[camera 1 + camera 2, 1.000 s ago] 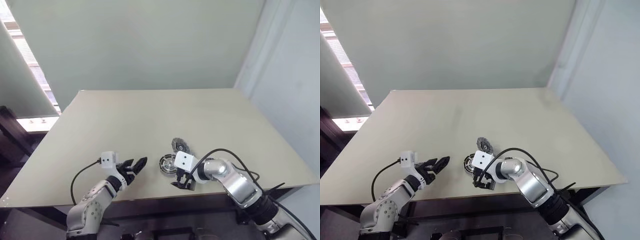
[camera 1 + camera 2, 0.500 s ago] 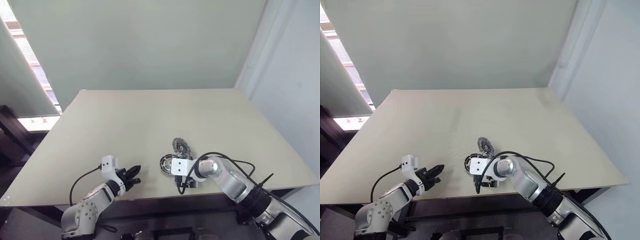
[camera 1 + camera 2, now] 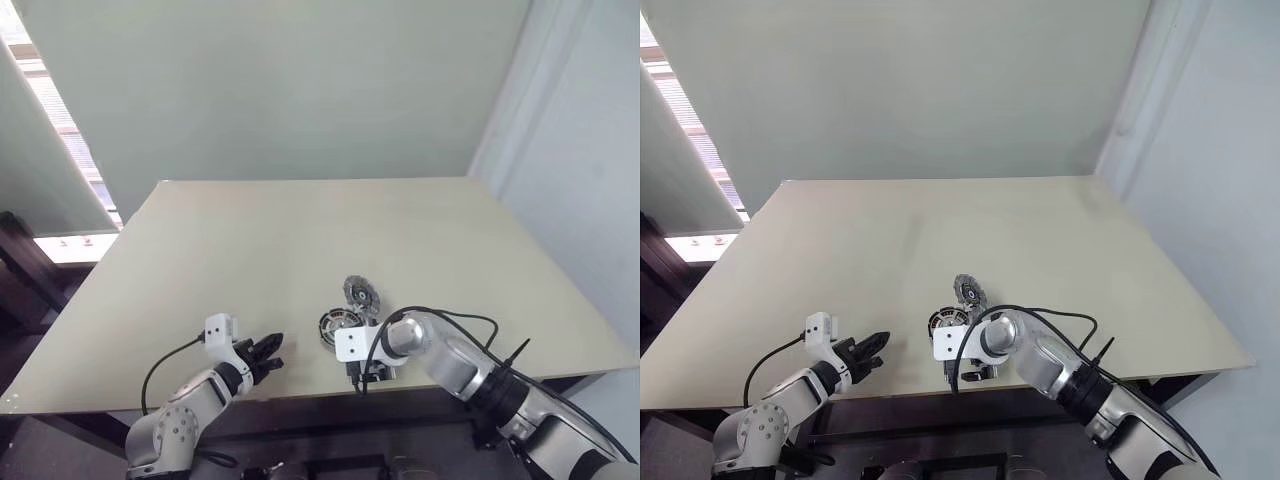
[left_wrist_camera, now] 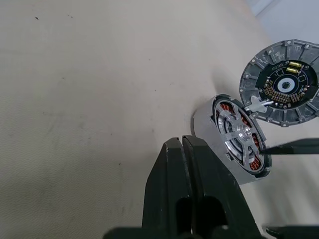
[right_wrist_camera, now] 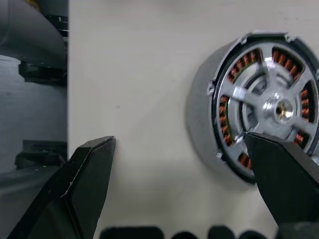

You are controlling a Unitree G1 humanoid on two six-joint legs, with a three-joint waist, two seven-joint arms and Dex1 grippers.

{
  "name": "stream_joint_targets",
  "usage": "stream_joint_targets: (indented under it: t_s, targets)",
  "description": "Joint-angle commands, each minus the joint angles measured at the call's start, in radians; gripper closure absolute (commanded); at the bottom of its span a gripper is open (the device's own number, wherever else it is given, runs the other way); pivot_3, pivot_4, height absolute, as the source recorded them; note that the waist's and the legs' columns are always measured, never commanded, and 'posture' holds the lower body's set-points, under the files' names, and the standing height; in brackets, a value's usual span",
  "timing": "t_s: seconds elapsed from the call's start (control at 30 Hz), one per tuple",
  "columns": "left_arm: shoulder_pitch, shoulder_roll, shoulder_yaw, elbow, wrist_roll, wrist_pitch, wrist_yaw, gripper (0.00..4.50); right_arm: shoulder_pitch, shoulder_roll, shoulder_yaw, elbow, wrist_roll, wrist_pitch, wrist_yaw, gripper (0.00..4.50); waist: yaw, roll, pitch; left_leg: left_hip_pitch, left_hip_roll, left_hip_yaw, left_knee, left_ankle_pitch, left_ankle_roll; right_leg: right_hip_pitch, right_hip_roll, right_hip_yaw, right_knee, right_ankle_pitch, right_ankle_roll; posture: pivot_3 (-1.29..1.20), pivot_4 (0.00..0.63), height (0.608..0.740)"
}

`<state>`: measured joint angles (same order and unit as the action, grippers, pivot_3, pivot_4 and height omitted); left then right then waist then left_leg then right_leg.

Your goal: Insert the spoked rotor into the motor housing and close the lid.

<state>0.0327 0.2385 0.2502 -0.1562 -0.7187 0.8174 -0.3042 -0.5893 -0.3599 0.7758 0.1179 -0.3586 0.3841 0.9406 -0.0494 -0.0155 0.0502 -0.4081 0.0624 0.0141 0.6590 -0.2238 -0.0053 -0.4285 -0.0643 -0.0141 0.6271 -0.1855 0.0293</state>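
Left tool (image 3: pixel 268 352) has snapped shut on nothing; a second ago its jaws stood apart, now the two black fingers (image 4: pixel 185 164) press together, hovering over bare worktop (image 3: pixel 300 240) left of the parts. Right tool (image 5: pixel 182 174) stays wide open, empty, and has sunk lower near the front edge, one finger overlapping the housing's face in its wrist view; contact unclear.

Housing (image 4: pixel 239 142) sits near the front, centre-right, and already shows silver spokes over copper windings, so the rotor (image 5: pixel 271 107) looks seated inside. Lid (image 4: pixel 284 82) lies just beyond it, inner side up, apparently touching its rim.

Reading: insertion seems done. Only the lid remains, and the open right tool is the one placed to act, though it hangs by the housing, not the lid.
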Motion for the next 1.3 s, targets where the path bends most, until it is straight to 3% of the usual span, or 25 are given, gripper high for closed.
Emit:
stream_joint_targets:
  t_s: [0.03, 0.13, 0.5, 0.83, 1.07, 1.3]
  targets:
    - [-0.001, 0.005, -0.005, -0.044, 0.007, -0.009, 0.002, 4.48, -0.032, 0.018, -0.011, 0.030, -0.024, -0.028, -0.008, 0.00, 0.000, 0.000, 0.000, 0.000, 0.000, 0.000, 0.000, 0.000, 0.000, 0.000, 0.000, 0.000, 0.000, 0.000, 0.000, 0.00, 0.000, 0.740]
    - [-0.001, 0.005, -0.006, -0.046, 0.007, -0.010, 0.004, 4.50, -0.029, 0.027, -0.021, 0.054, -0.028, -0.037, -0.015, 0.58, 0.000, 0.000, 0.000, 0.000, 0.000, 0.000, 0.000, 0.000, 0.000, 0.000, 0.000, 0.000, 0.000, 0.000, 0.000, 0.00, 0.000, 0.740]
    - [0.002, -0.005, -0.016, -0.053, 0.014, -0.013, 0.011, 4.50, -0.028, 0.044, -0.044, 0.077, -0.035, -0.050, -0.023, 4.32, 0.000, 0.000, 0.000, 0.010, 0.000, 0.001, -0.003, -0.002, -0.003, 0.005, 0.000, 0.000, 0.001, 0.000, 0.000, 0.00, 0.000, 0.740]
    - [-0.004, -0.012, -0.019, -0.047, 0.020, -0.019, 0.013, 4.50, -0.040, 0.059, -0.071, 0.070, -0.025, -0.039, -0.020, 4.40, 0.000, 0.000, 0.000, 0.012, 0.000, 0.001, -0.005, -0.001, -0.003, 0.005, 0.000, 0.000, 0.001, 0.001, -0.001, 0.00, 0.000, 0.740]
    - [-0.005, -0.016, -0.018, -0.037, 0.026, -0.029, 0.014, 4.50, -0.011, 0.149, -0.157, -0.052, 0.035, 0.288, -0.013, 4.40, 0.001, 0.000, 0.000, 0.011, 0.000, 0.001, -0.006, -0.001, -0.003, 0.004, 0.000, 0.000, 0.001, 0.001, -0.001, 0.00, 0.000, 0.740]
    - [-0.011, -0.037, -0.028, -0.013, 0.038, -0.050, 0.012, 4.50, 0.042, 0.283, -0.203, -0.142, 0.068, 0.554, -0.128, 4.40, 0.000, 0.000, 0.000, 0.010, 0.000, 0.001, -0.011, -0.002, -0.004, 0.002, 0.000, 0.000, 0.001, 0.001, -0.002, 0.00, 0.000, 0.740]
